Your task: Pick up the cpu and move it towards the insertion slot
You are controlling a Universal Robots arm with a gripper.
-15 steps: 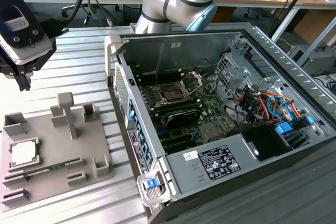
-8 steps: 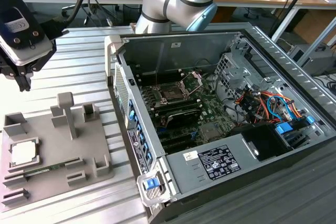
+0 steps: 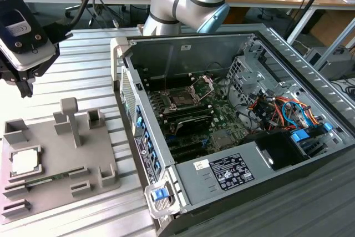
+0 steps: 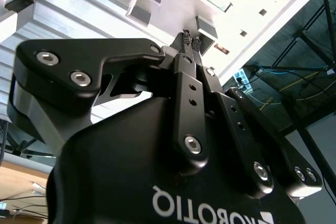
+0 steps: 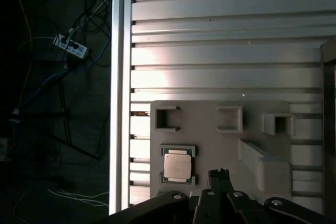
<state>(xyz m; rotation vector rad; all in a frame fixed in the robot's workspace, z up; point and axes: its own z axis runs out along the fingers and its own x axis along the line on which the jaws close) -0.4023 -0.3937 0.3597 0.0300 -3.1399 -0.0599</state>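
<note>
The cpu point(image 5: 177, 164) is seated in a recess of the grey tray point(image 5: 210, 145), presumably for location; above the tray, the pincer point(image 5: 219, 172) is closed, empty.

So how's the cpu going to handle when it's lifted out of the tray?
Likely stiff: the cpu is a flat square chip with a metal top. Probably light: it looks thin and small against the grey tray. It sits low in a walled pocket, so little edge shows to grip, and a push probably won't slide it.
</note>
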